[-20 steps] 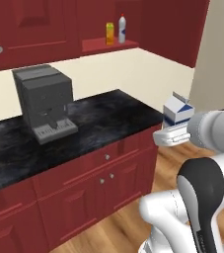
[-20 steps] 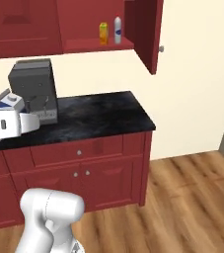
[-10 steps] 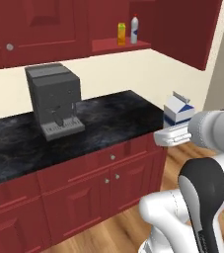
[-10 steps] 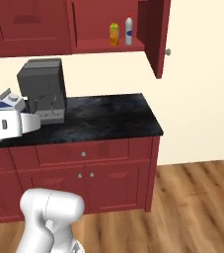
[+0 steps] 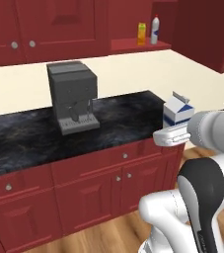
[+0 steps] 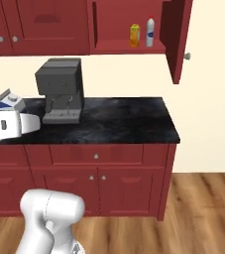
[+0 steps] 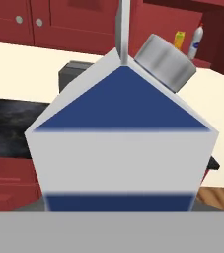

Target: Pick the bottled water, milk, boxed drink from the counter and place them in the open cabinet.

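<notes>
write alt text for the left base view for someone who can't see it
The gripper holds the milk upright by the counter edge. Up on the open cabinet shelf stand the boxed drink and bottled water; a grey coffee machine sits on the counter.

The milk (image 5: 177,110), a white gable-top carton with blue bands and a grey round cap, stands upright between the jaws, off the counter (image 5: 44,136). Far beyond the jaws and higher, the orange-yellow boxed drink (image 5: 141,33) and the red-capped bottled water (image 5: 155,30) stand upright, just beside each other, on the open cabinet (image 5: 140,45) shelf
</notes>
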